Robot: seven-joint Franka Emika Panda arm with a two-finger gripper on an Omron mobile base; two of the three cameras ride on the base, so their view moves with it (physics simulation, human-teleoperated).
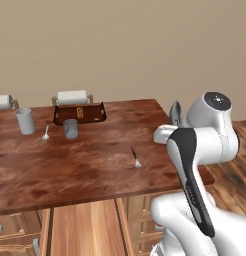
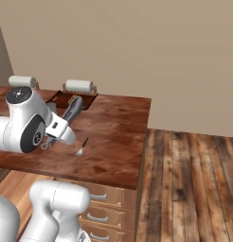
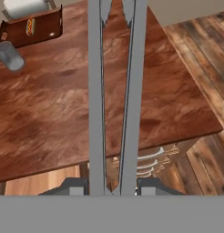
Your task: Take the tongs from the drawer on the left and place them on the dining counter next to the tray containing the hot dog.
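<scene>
Two long grey arms of the tongs (image 3: 114,100) run up from my tool (image 3: 113,187), which is pinched narrow on them near their joined end, the free tips pointing out over the surface (image 3: 50,118). In the right base view the tongs (image 2: 71,113) stick up and forward above the near edge of the surface, not touching it. Just past them a small fork (image 1: 135,157) lies on the wood. Farther back and to the left stand a grey cup (image 1: 70,128) and a spoon (image 1: 46,133), then the tray (image 1: 97,113) with the hot dog (image 1: 80,113) inside it, a paper-towel roll (image 1: 72,97) behind. My worry is the reach: the tray is well apart from the tongs, and swinging them across low could knock the cup or sweep the fork. Gripped at one end, they could also pivot or slip in my hold and land crooked, or on the tray's rim.
</scene>
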